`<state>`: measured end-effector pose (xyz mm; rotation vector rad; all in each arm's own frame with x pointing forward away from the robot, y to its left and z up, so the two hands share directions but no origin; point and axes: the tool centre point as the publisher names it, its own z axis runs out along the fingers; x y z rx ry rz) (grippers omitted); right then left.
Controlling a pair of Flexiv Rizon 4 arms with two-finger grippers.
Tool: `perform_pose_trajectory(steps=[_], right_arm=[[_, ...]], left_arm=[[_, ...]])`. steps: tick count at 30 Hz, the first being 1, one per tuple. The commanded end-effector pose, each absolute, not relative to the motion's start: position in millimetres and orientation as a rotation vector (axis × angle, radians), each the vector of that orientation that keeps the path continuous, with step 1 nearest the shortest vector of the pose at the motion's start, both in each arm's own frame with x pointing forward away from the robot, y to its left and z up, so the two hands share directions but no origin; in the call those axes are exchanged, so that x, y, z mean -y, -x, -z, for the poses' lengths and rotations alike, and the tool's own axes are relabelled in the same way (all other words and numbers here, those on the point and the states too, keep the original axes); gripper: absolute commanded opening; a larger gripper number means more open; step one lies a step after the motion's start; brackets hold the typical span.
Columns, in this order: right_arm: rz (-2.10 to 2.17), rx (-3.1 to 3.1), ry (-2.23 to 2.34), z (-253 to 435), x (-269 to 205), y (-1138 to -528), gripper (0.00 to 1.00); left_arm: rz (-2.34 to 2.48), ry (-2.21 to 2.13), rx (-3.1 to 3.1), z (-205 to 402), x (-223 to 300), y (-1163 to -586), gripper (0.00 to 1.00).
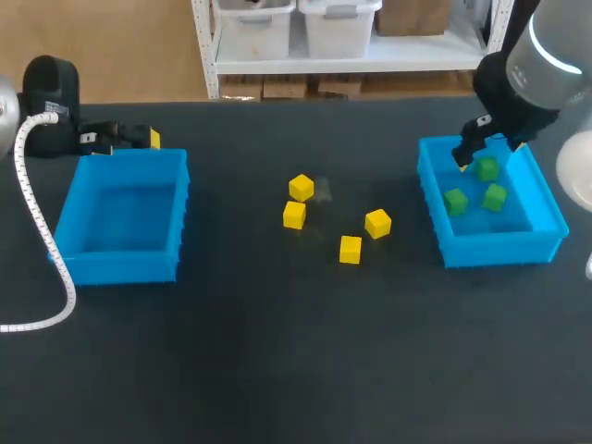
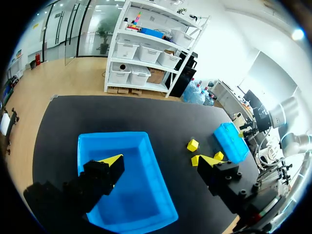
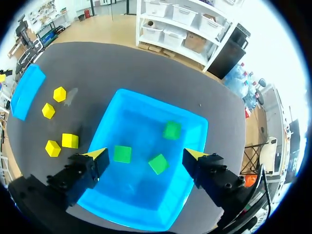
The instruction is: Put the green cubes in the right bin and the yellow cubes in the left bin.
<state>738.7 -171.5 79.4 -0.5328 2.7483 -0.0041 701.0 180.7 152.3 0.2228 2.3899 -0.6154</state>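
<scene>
ok, right gripper hangs over the far end of the right bin. its fingers are spread wide and hold nothing. in the right wrist view both yellow tips stand well apart above the bin, and no cube touches either one.

3 green cubes lie on that bin's floor, none touching another:
- green cube a is nearest the far wall, just under the gripper
- green cube b is toward the bin's inner wall
- green cube c is beside b, toward the outer wall

4 yellow cubes lie on the dark table between the 2 bins, closer to the right one:
- yellow cube a and yellow cube b are just beside each other; can't tell if they touch
- yellow cube c and yellow cube d are near each other, slightly apart, to the right of a and b

left gripper sits at the far wall of the left bin. it is also open, fingers wide, gripping nothing. in the left wrist view 1 fingertip is over the bin's inside and the other is past its wall, over the table.

white coiled cable runs from the left arm down past the left bin's outer side.
</scene>
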Motion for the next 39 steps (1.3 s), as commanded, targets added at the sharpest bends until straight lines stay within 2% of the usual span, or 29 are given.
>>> perform_pose_trajectory(steps=[1,16,24,39], right_arm=[[0.005,-2.745,0.531,-79,172,-737,1.00],[0.005,-2.745,0.531,-79,172,-737,1.00],[0.005,-2.745,0.531,-79,172,-737,1.00],[0.005,-2.745,0.531,-79,172,-737,1.00]], left_arm=[[0.626,-0.228,-2.381,-151,-183,-701,1.00],[0.626,-0.228,-2.381,-151,-183,-701,1.00],[0.514,-0.414,-2.414,-160,-174,-731,1.00],[0.411,-0.747,-2.464,-174,-124,-768,1.00]])
